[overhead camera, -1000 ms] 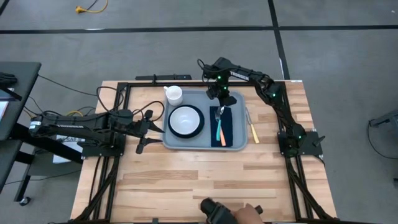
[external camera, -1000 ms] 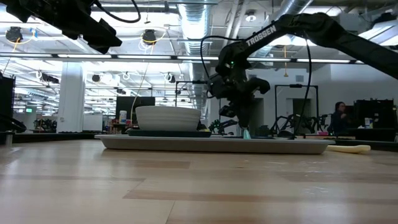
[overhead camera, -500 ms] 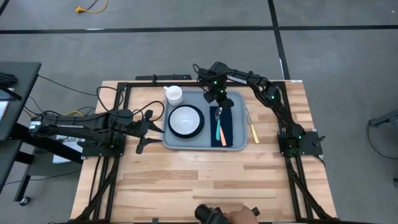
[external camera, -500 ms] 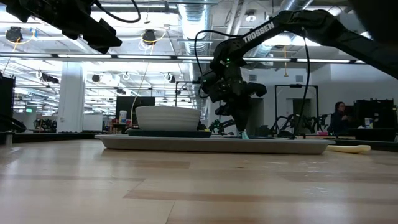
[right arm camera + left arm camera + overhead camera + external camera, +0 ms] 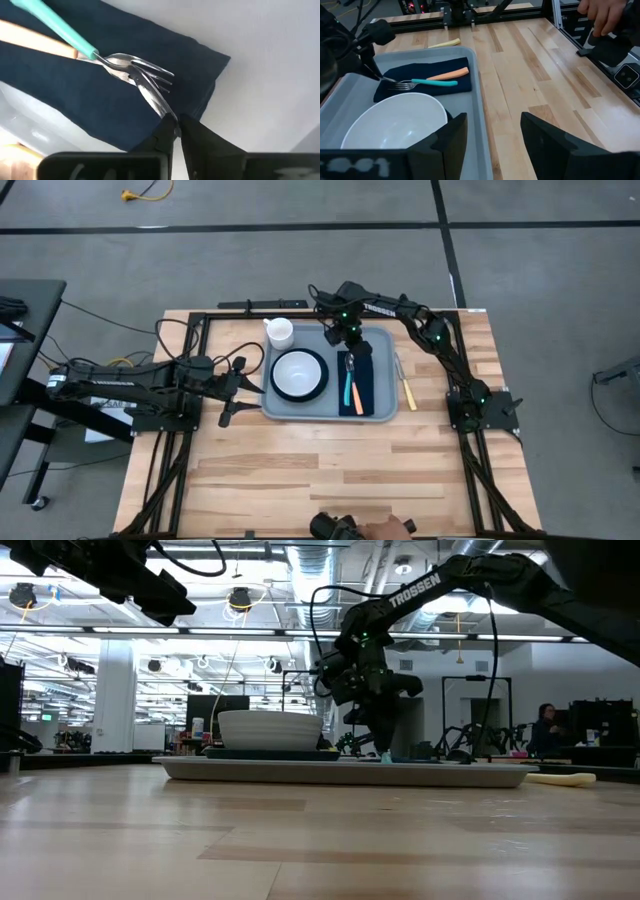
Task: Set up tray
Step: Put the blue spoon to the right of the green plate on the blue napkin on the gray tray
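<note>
Tray (image 5: pixel 383 408) is sitting mid-table, likely stiff, light, slick-rimmed, best gripped at its rim; right gripper (image 5: pixel 175 131) is pinching a spoon's metal bowl (image 5: pixel 152 97) over its napkin (image 5: pixel 362 385); left gripper (image 5: pixel 492 131), beside it, is gaping empty.

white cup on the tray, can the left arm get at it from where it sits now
Probably yes. The left gripper waits open beside the tray, and the white cup stands in the tray's far-left corner. Nothing lies between them; the right gripper is busy over the napkin.
</note>
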Robot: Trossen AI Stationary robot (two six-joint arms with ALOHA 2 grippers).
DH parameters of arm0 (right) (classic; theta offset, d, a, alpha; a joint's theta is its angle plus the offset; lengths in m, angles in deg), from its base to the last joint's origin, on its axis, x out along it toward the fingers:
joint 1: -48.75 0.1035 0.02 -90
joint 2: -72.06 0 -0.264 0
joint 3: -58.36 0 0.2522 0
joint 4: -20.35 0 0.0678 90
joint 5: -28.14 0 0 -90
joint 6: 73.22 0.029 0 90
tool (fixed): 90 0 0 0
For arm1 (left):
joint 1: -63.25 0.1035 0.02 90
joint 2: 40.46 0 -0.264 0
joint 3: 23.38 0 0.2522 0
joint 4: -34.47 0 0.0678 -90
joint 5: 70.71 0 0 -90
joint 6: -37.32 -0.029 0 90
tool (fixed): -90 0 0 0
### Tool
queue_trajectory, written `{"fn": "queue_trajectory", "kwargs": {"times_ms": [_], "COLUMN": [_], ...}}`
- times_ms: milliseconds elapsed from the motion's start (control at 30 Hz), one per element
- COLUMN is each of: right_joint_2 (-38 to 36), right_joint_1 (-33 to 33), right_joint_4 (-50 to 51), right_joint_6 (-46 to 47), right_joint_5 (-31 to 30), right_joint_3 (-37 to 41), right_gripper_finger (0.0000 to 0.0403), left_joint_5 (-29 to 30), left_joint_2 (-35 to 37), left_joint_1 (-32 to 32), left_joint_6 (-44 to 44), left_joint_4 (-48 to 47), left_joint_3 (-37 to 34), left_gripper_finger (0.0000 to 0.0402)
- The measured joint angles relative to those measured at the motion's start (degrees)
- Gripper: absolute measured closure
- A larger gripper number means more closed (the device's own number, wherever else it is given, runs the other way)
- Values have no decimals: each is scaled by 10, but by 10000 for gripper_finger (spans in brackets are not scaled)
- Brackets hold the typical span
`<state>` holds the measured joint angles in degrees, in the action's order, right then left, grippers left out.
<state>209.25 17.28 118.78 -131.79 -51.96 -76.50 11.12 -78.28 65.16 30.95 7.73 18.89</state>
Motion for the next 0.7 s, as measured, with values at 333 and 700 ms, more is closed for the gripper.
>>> {"fn": "queue_trajectory", "kwargs": {"times_ms": [333,700], "right_joint_2": [0,-2], "right_joint_1": [0,-6], "right_joint_4": [-1,45], "right_joint_6": [7,105], "right_joint_5": [-1,-68], "right_joint_3": [0,-41], "right_gripper_finger": [334,332], "left_joint_5": [0,5], "left_joint_2": [0,0], "left_joint_1": [0,0], "left_joint_6": [0,0], "left_joint_4": [0,0], "left_joint_3": [0,0], "left_gripper_finger": [226,226]}}
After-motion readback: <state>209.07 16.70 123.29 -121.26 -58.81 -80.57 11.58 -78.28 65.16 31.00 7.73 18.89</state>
